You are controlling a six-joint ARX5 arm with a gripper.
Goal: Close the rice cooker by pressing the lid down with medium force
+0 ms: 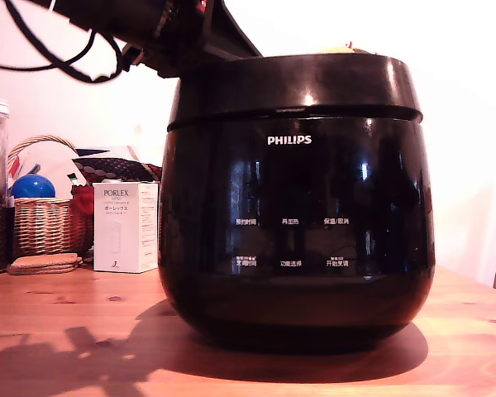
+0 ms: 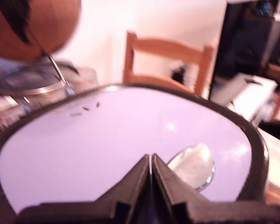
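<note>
Rice cooker [image 1: 296,207] is sitting in the middle of the wooden counter [image 1: 58,331], its lid [image 1: 293,87] lying down on the body. In the wrist view the pincer [image 2: 150,161] is resting over the glossy lid top with its tips pressed together, gripping nothing. At the exterior view's left are standing a white box [image 1: 125,227] and a wicker basket [image 1: 43,225].

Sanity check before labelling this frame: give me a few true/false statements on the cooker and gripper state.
1. The lid sits down on the rice cooker. True.
2. The gripper has its fingers spread wide. False: the fingers are shut together, resting tip-first on the lid's top.
3. A white PORLEX box stands at the exterior view's left of the cooker. True.
4. The wicker basket holds a red ball. False: the ball is blue.
</note>
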